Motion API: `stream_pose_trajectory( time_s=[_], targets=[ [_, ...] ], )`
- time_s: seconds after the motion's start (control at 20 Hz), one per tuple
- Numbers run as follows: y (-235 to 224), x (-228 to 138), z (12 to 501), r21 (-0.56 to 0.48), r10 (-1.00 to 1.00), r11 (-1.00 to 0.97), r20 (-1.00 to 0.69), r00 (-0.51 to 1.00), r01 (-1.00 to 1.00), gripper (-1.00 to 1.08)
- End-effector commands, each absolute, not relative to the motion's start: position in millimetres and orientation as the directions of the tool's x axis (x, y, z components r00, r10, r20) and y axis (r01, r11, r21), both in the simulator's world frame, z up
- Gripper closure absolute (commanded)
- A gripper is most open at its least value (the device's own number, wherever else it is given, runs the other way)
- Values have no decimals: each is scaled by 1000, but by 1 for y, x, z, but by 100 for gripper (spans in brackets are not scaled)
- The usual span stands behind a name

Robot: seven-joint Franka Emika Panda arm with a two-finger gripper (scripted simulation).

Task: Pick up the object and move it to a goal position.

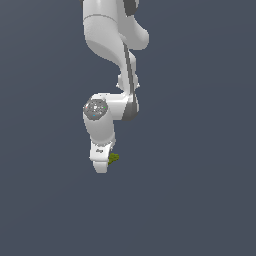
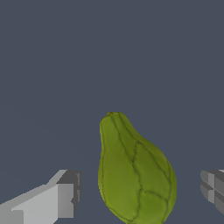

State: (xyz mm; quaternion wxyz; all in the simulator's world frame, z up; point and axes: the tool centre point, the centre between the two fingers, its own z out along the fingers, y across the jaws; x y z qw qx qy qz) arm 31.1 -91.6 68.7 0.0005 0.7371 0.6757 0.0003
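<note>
While claw gapes, object between (untouched)

Olive-green object with darker vein-like lines; white-and-grey fingers; white arm with dark grey bands.

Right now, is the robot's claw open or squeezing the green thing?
Gripper: open. Its fingers sit on either side of the green object with gaps showing, not squeezing it.
</note>
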Motion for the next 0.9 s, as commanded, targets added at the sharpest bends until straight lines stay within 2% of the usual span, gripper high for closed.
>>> stream_pose_trajectory(
  time_s=[0.0, 0.35, 0.4, 0.85],
  targets=[
    [-92, 30, 55, 0, 996, -86, 0, 86, 996, -92],
    [-92, 31, 41, 0, 996, -85, 0, 85, 996, -92],
    [-92, 31, 41, 0, 996, -85, 0, 85, 996, 108],
    [-92, 31, 41, 0, 996, -85, 0, 85, 996, 108]
  ],
)
